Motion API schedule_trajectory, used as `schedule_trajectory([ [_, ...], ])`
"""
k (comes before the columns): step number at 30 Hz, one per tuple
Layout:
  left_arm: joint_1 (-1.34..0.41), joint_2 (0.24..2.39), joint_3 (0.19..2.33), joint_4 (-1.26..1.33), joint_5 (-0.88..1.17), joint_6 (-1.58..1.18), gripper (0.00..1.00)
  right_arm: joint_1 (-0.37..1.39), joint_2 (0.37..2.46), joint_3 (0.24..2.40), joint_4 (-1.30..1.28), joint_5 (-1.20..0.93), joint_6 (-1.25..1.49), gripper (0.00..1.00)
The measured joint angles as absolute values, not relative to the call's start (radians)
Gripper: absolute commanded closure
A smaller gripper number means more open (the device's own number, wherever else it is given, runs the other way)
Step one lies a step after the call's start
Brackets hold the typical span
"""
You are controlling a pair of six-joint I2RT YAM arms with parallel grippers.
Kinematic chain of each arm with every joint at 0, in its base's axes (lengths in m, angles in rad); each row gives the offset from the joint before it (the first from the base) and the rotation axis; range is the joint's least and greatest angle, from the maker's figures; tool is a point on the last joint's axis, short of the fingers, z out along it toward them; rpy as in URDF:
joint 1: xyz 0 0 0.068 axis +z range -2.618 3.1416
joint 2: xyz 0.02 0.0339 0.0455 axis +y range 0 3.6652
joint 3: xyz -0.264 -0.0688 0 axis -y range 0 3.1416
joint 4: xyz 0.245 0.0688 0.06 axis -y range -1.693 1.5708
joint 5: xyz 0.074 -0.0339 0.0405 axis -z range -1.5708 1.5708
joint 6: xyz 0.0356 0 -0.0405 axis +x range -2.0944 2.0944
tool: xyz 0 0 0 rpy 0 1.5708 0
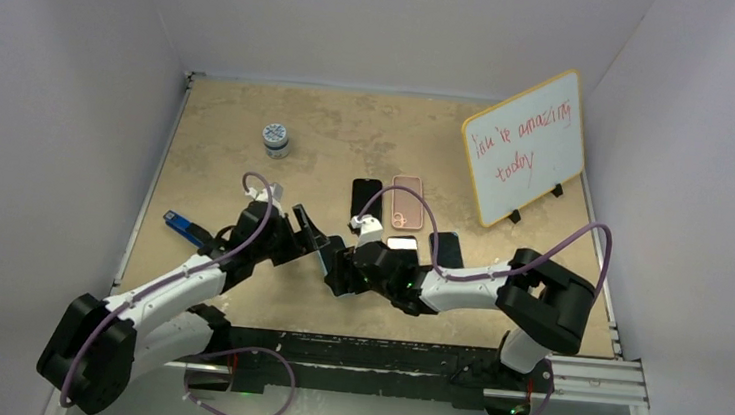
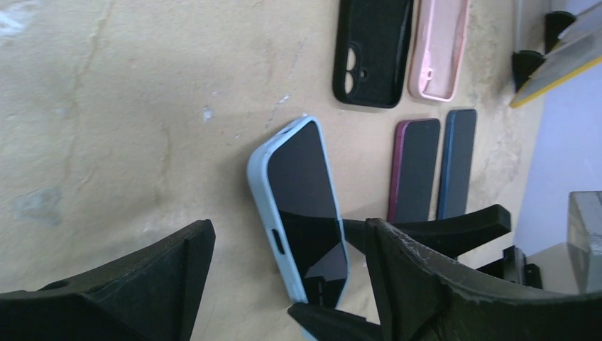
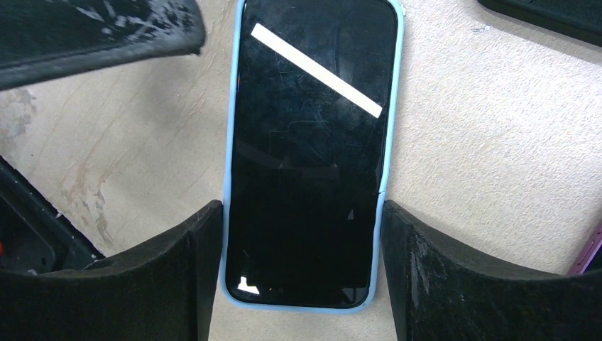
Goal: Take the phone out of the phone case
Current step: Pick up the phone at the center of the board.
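Note:
The phone (image 3: pixel 312 142), dark screen up, sits in a light blue phone case (image 3: pixel 228 177). My right gripper (image 3: pixel 302 213) is shut on the case, one finger pressed against each long side near its bottom end. In the left wrist view the same phone (image 2: pixel 302 192) and case (image 2: pixel 266 206) lie between the spread fingers of my left gripper (image 2: pixel 287 231), which is open. Its right finger is close to the case's edge and its left finger stands well clear. In the top view both grippers meet low over the table's front middle (image 1: pixel 334 260), and they hide part of the phone.
A black case (image 2: pixel 373 50) and a pink case (image 2: pixel 440 46) lie empty further back, with a maroon phone (image 2: pixel 415 170) and a blue phone (image 2: pixel 458 163) beside them. A whiteboard (image 1: pixel 523 159) stands back right, a small jar (image 1: pixel 275 138) back left, a blue object (image 1: pixel 179 223) at left.

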State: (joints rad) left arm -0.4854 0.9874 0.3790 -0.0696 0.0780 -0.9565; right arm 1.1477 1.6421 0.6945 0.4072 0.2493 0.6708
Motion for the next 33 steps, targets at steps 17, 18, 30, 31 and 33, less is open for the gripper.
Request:
schedule_trajectory([
  [17,-0.485,1.240,0.242,0.347,0.258,-1.081,0.63,1.146,1.642,0.635,0.543,0.221,0.727,0.56],
  [18,-0.485,1.250,0.237,0.369,0.267,-1.082,0.67,1.146,1.642,0.634,0.547,0.217,0.727,0.55],
  [30,-0.485,1.226,0.186,0.546,0.316,-1.081,1.00,1.126,1.601,0.565,0.654,0.207,0.721,0.20],
  [31,-0.487,1.217,0.184,0.554,0.321,-1.078,1.00,1.124,1.585,0.551,0.665,0.207,0.715,0.17],
  [33,-0.489,1.193,0.182,0.571,0.337,-1.060,1.00,1.122,1.545,0.524,0.689,0.205,0.698,0.13],
])
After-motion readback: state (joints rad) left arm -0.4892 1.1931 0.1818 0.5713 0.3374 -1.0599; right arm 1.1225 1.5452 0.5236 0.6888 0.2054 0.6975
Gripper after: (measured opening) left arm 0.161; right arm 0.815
